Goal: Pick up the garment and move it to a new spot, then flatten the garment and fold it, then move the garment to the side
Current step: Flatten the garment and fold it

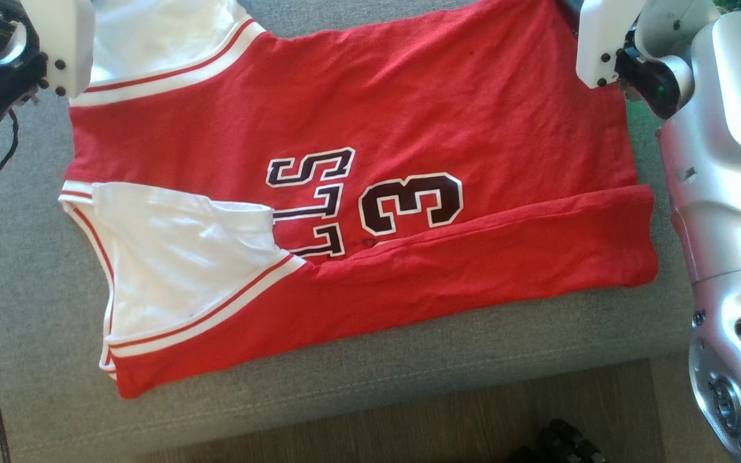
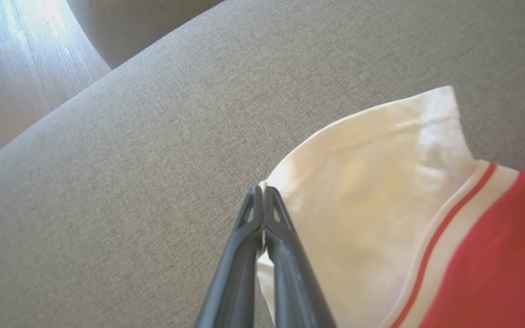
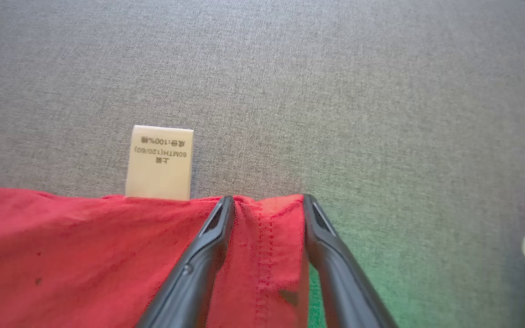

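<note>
Red-and-white cotton jersey [image 1: 409,128] with a dark number 3 lies spread on the grey fabric couch seat [image 1: 36,270], its near edge folded over. Left hand [image 2: 263,191] is clamped tight on a white sleeve's edge. Right hand [image 3: 267,202] stands parted, fingers straddling the bunched red hem corner, beside a cream care label [image 3: 160,161].

Far edge of garment [image 1: 409,116], cropped by head view's top border; lettering [image 1: 309,170], partly under folded sleeve [image 1: 177,257]; label [image 3: 160,162] print, too small to read.
</note>
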`<state>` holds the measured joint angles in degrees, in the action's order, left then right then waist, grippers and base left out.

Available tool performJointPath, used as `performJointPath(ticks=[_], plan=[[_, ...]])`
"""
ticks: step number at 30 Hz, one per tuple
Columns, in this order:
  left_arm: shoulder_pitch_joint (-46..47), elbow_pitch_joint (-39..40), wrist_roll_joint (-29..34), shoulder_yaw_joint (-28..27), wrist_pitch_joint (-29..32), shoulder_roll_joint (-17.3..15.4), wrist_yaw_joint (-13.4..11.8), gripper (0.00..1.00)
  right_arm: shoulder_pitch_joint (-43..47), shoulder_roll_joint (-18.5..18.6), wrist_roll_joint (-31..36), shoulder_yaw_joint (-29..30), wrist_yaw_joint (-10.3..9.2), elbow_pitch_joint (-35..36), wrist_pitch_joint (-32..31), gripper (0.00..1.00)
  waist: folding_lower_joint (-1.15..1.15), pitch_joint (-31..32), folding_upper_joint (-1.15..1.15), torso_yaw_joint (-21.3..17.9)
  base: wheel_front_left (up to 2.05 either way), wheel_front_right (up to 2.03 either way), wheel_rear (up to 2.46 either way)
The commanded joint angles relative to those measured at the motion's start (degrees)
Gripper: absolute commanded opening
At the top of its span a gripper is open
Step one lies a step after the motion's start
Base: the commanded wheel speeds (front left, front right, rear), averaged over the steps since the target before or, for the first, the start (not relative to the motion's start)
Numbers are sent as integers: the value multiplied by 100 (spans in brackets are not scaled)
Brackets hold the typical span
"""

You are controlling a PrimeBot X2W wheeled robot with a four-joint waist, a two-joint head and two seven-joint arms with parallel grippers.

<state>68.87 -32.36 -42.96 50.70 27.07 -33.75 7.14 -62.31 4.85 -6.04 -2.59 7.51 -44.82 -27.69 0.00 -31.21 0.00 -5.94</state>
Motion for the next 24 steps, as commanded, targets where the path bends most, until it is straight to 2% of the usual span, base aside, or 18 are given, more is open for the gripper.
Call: performJointPath(ticks=[1, 3, 5, 6, 7, 18, 24], plan=[[320, 148, -25, -223, -26, -237, 31, 0, -107, -94, 42, -32, -2, 106, 25, 60, 0, 2, 0, 0, 0, 0, 0], [325, 149, -34, -208, -28, -249, 31, 0, -161, -99, 73, -45, -2, 16, 100, 37, 0, 7, 0, -6, 0, 0, 0], [336, 181, -11, -190, -104, -272, 32, 0, -225, -102, 78, -53, -2, -53, 193, 20, 0, 14, 0, -15, 0, 0, 0], [335, 192, -5, -192, -164, -282, 32, 0, -261, -102, 72, -55, -2, -74, 261, 4, 0, 19, 0, -19, 0, 0, 0], [339, 203, 6, -185, -217, -295, 32, 0, -297, -93, 70, -56, -2, -97, 331, 0, 0, 25, 0, -22, 0, 0, 0], [531, 142, 299, -229, -1335, -363, 34, 0, -547, 87, 0, 62, -2, -365, 1271, 0, 0, 59, 0, 15, 0, 0, 0], [638, 34, 446, -280, -2041, -267, 24, 0, -627, 218, 1, 184, -2, -547, 1620, 0, 0, 100, 0, 97, 0, 0, 0]])
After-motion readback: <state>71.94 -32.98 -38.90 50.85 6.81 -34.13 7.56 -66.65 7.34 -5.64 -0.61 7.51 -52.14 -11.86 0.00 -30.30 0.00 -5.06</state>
